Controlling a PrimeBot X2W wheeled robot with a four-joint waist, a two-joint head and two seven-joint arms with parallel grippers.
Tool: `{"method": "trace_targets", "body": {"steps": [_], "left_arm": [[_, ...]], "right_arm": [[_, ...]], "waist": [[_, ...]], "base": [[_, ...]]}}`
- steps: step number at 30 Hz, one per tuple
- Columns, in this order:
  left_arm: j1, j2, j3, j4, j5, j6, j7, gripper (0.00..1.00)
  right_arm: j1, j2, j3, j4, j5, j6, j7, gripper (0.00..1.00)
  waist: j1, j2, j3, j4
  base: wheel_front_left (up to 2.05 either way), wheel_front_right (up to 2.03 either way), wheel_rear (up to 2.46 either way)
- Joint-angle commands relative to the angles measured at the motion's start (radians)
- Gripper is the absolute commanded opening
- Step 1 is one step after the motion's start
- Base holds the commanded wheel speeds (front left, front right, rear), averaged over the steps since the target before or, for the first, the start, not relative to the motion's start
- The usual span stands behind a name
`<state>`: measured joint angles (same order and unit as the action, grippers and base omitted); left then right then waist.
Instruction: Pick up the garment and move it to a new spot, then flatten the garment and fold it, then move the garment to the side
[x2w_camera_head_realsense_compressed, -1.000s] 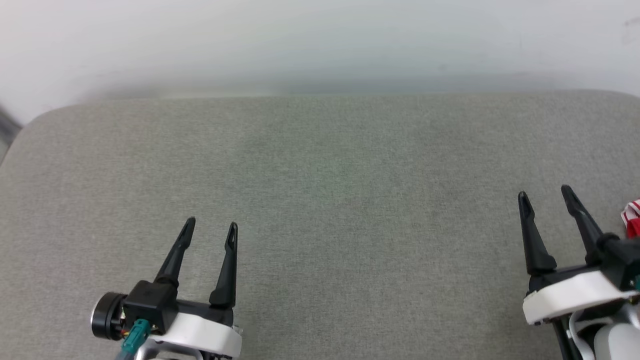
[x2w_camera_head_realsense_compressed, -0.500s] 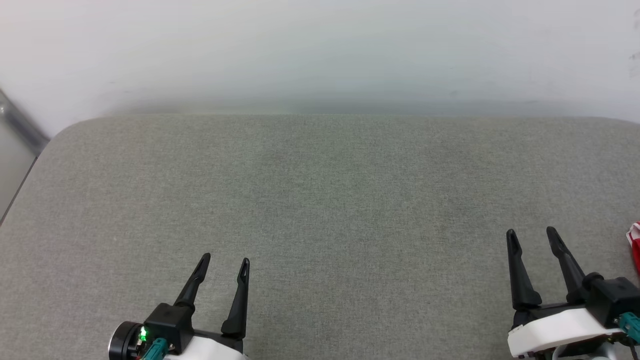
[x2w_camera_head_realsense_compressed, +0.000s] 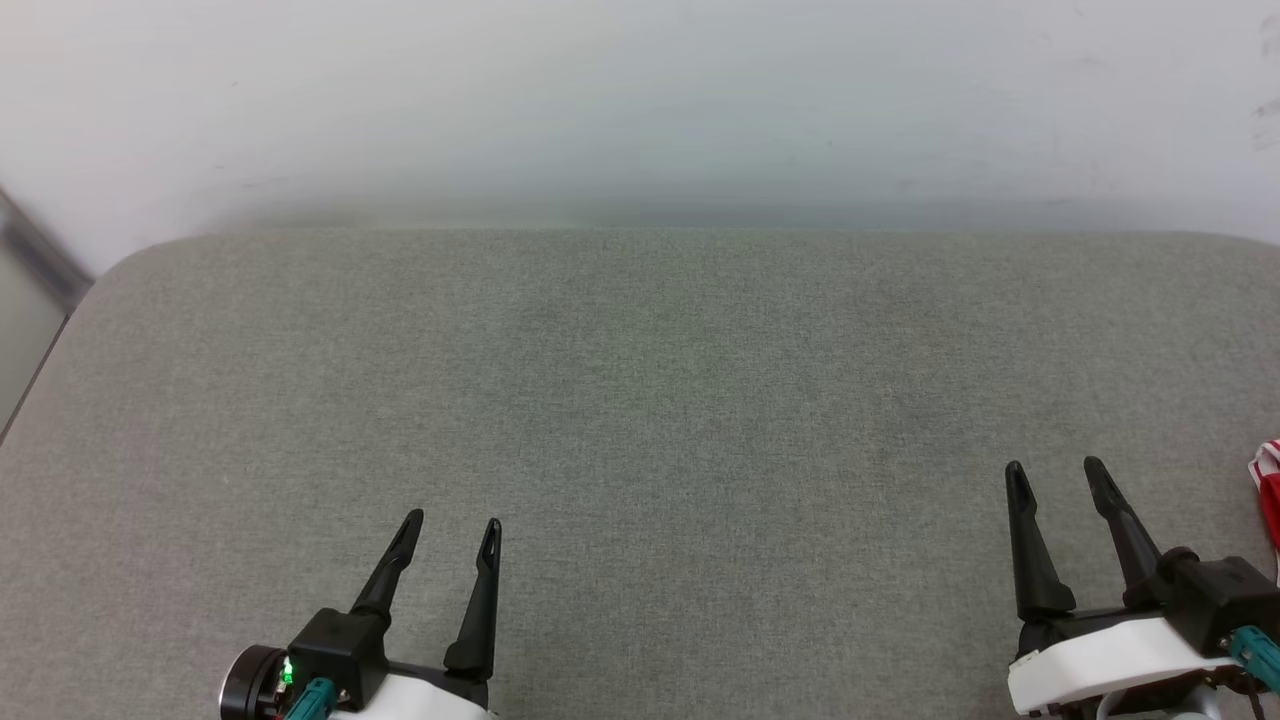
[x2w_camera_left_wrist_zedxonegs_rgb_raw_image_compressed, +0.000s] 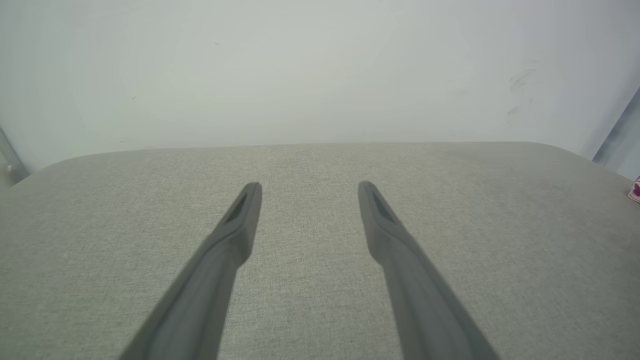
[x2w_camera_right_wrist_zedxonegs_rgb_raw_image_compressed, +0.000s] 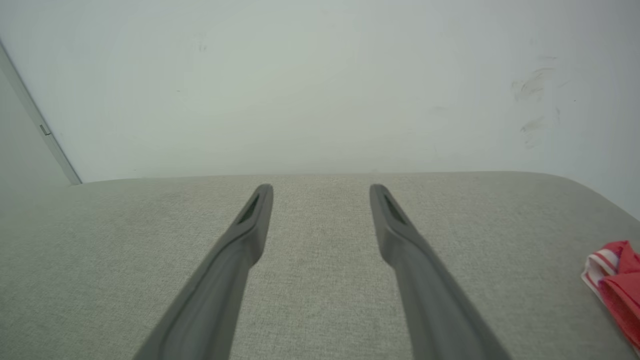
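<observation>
In the head view, your left end effector (x2w_camera_head_realsense_compressed: 453, 520) sits at the lower left and your right end effector (x2w_camera_head_realsense_compressed: 1053, 466) at the lower right. Both have their fingers spread apart with nothing between them, above the grey desk (x2w_camera_head_realsense_compressed: 640, 400). A strip of the garment (x2w_camera_head_realsense_compressed: 1268, 480), red with red-and-white striped trim, lies at the far right edge, just beyond the right end effector and well apart from the left one.

In the left wrist view, the left end effector (x2w_camera_left_wrist_zedxonegs_rgb_raw_image_compressed: 310, 185) gapes over bare cloth, and a speck of the garment (x2w_camera_left_wrist_zedxonegs_rgb_raw_image_compressed: 636, 190) sits far off at the right margin.

In the right wrist view, the right end effector (x2w_camera_right_wrist_zedxonegs_rgb_raw_image_compressed: 321, 187) is likewise wide and empty. The garment (x2w_camera_right_wrist_zedxonegs_rgb_raw_image_compressed: 617, 280) lies near its right side, not touching the fingers.

Most of the shirt is out of frame, so you can't tell whether it is folded. This fits a shirt waiting to be fetched or one already set aside. I'd judge the stage only once more of it is in view.
</observation>
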<state>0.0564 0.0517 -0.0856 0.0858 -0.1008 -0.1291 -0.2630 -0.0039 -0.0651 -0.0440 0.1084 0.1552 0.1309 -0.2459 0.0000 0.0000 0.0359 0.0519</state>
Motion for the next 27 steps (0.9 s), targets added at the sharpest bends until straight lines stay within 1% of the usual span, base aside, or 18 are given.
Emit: {"method": "trace_targets", "body": {"steps": [1,18,19,23,27], "left_arm": [[0.000,-0.001,0.001,-0.006,-0.001,-0.001,-0.002,1.00],[0.012,-0.002,0.005,-0.027,-0.036,-0.001,-0.002,1.00],[0.003,0.000,0.003,-0.024,-0.035,0.000,0.000,0.00],[0.012,0.000,-0.002,-0.001,-0.051,0.000,0.005,0.00],[0.006,0.005,0.003,-0.002,-0.142,0.004,0.019,0.00]], "right_arm": [[-0.014,0.000,0.002,0.004,0.008,0.000,-0.003,1.00],[-0.010,-0.009,0.011,0.004,0.023,0.000,0.004,1.00],[0.000,-0.005,0.010,0.006,0.022,0.000,0.005,0.00],[0.011,0.000,0.009,0.035,0.037,0.000,0.010,0.00],[0.004,0.001,0.004,0.041,0.119,0.000,0.031,0.00]], "waist": [[0.0000,0.0000,-0.001,0.001],[0.0000,0.0000,-0.002,0.008],[0.0001,0.0000,-0.002,0.009],[0.0001,0.0000,-0.001,0.008],[0.0001,0.0000,-0.002,0.006]], "base": [[0.00,0.00,0.00],[0.00,0.00,0.00],[0.00,0.00,0.00],[0.00,0.00,0.00],[0.00,0.00,0.00]]}}
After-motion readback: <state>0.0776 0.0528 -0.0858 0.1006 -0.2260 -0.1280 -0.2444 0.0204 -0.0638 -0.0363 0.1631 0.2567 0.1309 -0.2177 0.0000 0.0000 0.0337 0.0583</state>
